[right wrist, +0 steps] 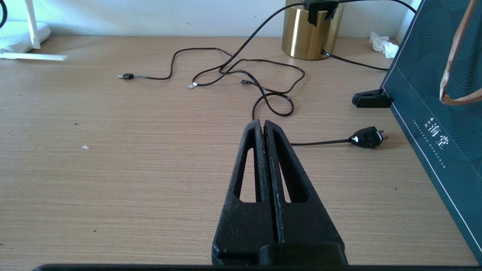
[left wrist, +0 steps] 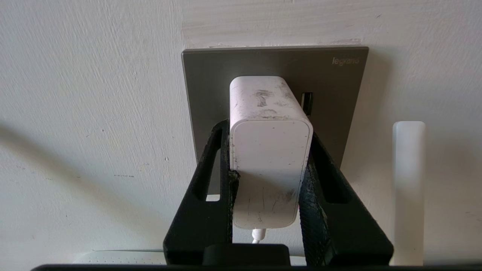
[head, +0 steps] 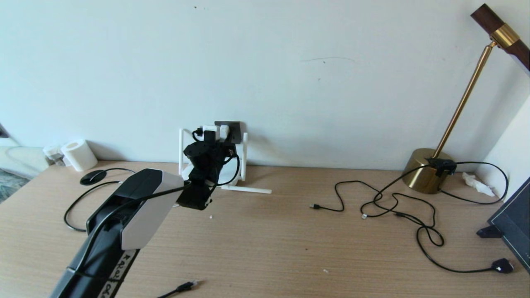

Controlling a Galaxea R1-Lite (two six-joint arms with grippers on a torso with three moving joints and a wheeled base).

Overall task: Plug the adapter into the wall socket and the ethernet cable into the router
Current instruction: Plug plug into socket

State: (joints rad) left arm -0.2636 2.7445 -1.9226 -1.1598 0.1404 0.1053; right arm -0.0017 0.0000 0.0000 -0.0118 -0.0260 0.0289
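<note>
Left gripper (left wrist: pixel 270 150) clamped on adapter (left wrist: pixel 269 150), seated in wall socket (left wrist: pixel 211 90). Next: release, fetch ethernet cable (head: pixel 182 287) at 6 o'clock. Right gripper (right wrist: pixel 262 126) closed, idle.

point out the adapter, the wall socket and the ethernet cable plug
adapter (left wrist: pixel 270 150), left wrist view, on its white rear face between the fingers
wall socket (left wrist: pixel 211 82), left wrist view, on the bare grey plate
ethernet cable (head: pixel 185 286), head view, on the black boot by its plug

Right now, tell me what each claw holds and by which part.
Left claw grips the adapter by its two side faces, at the wall socket. Right claw holds nothing.
</note>
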